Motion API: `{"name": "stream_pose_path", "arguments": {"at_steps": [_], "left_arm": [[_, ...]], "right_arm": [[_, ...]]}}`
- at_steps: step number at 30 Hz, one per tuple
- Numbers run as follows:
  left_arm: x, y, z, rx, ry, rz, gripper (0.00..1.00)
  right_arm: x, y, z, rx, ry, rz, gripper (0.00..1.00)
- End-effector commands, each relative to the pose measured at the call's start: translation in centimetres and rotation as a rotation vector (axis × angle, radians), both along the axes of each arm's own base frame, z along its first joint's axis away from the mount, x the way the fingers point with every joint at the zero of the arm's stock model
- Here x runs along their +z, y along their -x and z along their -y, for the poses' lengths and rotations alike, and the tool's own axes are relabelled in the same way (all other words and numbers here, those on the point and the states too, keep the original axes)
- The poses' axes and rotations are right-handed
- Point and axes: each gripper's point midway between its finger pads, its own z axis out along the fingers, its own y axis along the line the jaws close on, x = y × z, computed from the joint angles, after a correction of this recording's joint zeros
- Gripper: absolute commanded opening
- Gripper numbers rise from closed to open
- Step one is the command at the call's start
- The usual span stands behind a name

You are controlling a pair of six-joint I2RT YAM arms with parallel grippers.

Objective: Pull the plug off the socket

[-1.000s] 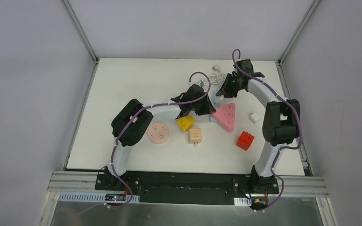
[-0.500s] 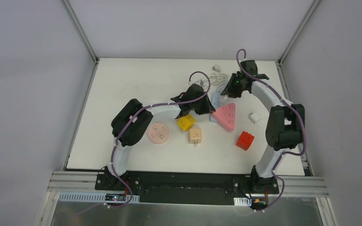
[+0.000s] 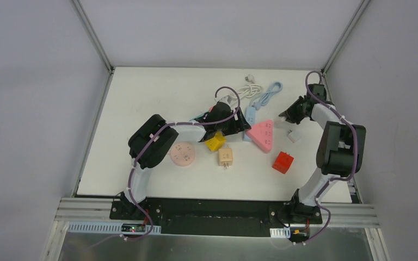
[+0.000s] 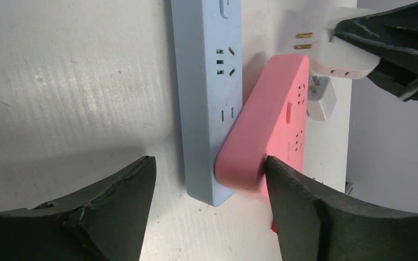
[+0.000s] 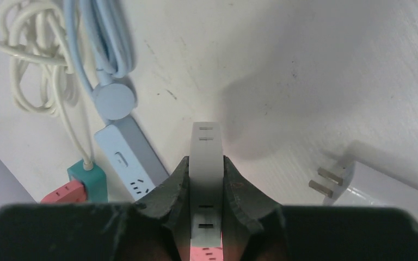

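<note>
Plug [image 4: 337,57]: white block adapter, clamped in the right gripper [image 5: 205,169], fingers shut on both its flanks. Its two brass prongs are bare and point at nothing, so it is out of the socket. It sits apart from the blue power strip [image 4: 212,81], over the right side of the table [image 3: 141,109], near the small white charger [image 5: 381,198].

Left gripper [image 3: 233,123]: jaws wide open, gripping nothing. One finger stands on each side of the strip's near end and a corner of the pink triangular socket [image 4: 272,136]. Probably parked there to pin the strip so it doesn't lift with the pull. Can't tell whether the pads touch it.

Only the left wrist view shows the prongs clear of the strip. The right wrist view hides them behind its own fingers, but it gives the grip itself, slots on the adapter face, plus the white cable coil [image 5: 22,60] and blue cable [image 5: 98,38] beyond. In the top view the plug is too small to make out. That view only gives layout: the two grippers are well apart, with the pink socket between them.
</note>
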Motion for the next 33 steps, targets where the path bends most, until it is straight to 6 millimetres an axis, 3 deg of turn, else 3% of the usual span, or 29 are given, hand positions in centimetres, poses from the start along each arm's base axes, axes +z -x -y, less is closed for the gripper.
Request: {"name": "stream_pose_path", "arguments": {"at_steps": [1,7,12,16,21,29,33], "left_arm": [[0.7,0.1,-0.7,-0.021,0.026,0.046,0.76],[2.0,0.3,-0.6,-0.035,0.076,0.099,0.83],[3.5,0.4,-0.4,-0.060,0.098,0.144,0.85],[5.8,0.2,0.3,-0.121,0.060,0.186,0.85],[7.1,-1.4,-1.8,-0.099,-0.156,0.214,0.85],[4.8,-3.7,-1.4,-0.035,-0.232,0.055,0.74],[4.1,-4.6,-0.6,-0.040,-0.251,0.018,0.65]], "right_arm": [[-1.2,-0.9,0.6,-0.017,-0.039,0.005,0.19],[-3.0,-0.4,1.5,-0.032,-0.030,-0.046,0.58],[-1.9,-0.2,2.0,-0.041,0.006,-0.013,0.80],[0.6,-0.1,2.4,-0.069,0.034,0.049,0.83],[4.3,1.4,2.4,-0.096,0.074,0.142,0.83],[6.7,5.1,-1.9,-0.029,-0.059,0.234,0.83],[6.6,6.4,-3.5,0.004,-0.089,0.249,0.82]]}}
